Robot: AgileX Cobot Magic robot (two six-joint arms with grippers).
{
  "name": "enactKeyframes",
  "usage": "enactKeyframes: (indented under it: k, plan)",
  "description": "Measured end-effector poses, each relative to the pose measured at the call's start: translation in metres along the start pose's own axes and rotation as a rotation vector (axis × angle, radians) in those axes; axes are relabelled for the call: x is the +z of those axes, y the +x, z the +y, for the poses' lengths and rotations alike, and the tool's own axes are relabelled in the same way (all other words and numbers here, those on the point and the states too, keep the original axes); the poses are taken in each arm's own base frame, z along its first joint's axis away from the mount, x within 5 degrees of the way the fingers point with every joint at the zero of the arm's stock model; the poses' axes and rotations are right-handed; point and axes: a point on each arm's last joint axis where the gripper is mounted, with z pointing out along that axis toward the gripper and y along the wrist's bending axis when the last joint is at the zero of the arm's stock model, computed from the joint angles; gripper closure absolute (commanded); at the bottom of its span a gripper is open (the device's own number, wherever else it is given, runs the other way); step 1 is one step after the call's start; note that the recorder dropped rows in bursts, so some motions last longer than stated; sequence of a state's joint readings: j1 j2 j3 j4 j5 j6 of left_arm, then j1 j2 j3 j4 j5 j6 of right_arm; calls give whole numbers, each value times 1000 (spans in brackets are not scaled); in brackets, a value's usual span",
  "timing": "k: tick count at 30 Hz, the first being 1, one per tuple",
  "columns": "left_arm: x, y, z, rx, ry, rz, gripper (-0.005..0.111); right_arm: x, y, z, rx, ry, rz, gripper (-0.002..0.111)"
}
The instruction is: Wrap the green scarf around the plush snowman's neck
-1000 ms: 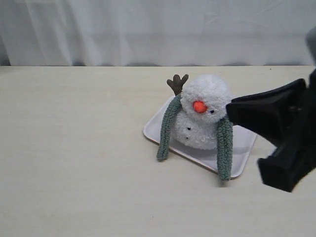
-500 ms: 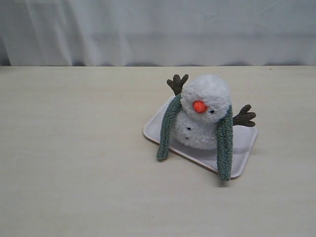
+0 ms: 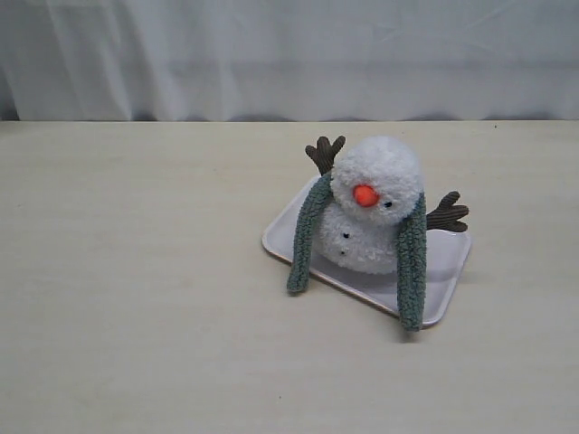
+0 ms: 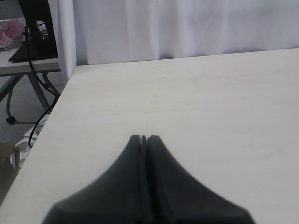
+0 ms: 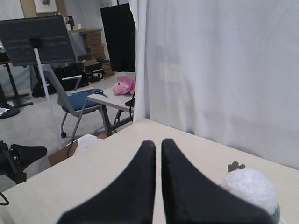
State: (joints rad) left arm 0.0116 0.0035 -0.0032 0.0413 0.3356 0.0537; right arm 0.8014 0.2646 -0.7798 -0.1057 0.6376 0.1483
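Two black grippers sit nearest their own wrist cameras, and neither appears in the exterior view. The left gripper (image 4: pixel 144 138) has its fingers pressed together over bare table, holding nothing. The right gripper (image 5: pixel 158 142) has its fingers all but together, with only a thin slit between them, and is also empty. Just past it is the top of the small fluffy white plush snowman (image 5: pixel 250 189). In the exterior view, the pale wooden table (image 3: pixel 136 316) is bare in front. Next come the two hanging ends of the long fuzzy grey-green knit scarf (image 3: pixel 412 262). The end on the right arm's side drops to the front rim of the pale rectangular tray (image 3: pixel 448 271). The other end slants off the tray with its tip on the table. The snowman stands upright on the tray, with its orange nose (image 3: pixel 365 194) facing forward. The scarf climbs both sides of the snowman's neck (image 3: pixel 348 210) and passes behind, out of sight, uncrossed in front. Brown corduroy twig arms (image 3: pixel 448 214) stick out behind the scarf. Farthest back hangs a white curtain (image 3: pixel 271 54).
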Motion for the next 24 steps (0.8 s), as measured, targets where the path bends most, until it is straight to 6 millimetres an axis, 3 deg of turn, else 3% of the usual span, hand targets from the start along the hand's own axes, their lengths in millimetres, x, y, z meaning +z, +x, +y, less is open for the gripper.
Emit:
enactKeyframes:
  k: [11, 18, 24]
  plan:
    - [0, 0, 0, 0, 0, 0, 107, -26, 0, -1, 2, 277, -109, 104]
    - [0, 0, 0, 0, 0, 0, 107, -50, 3, 11, -19, 497, -214, 104]
    - [0, 0, 0, 0, 0, 0, 107, -59, 5, 22, -41, 646, -267, 104]
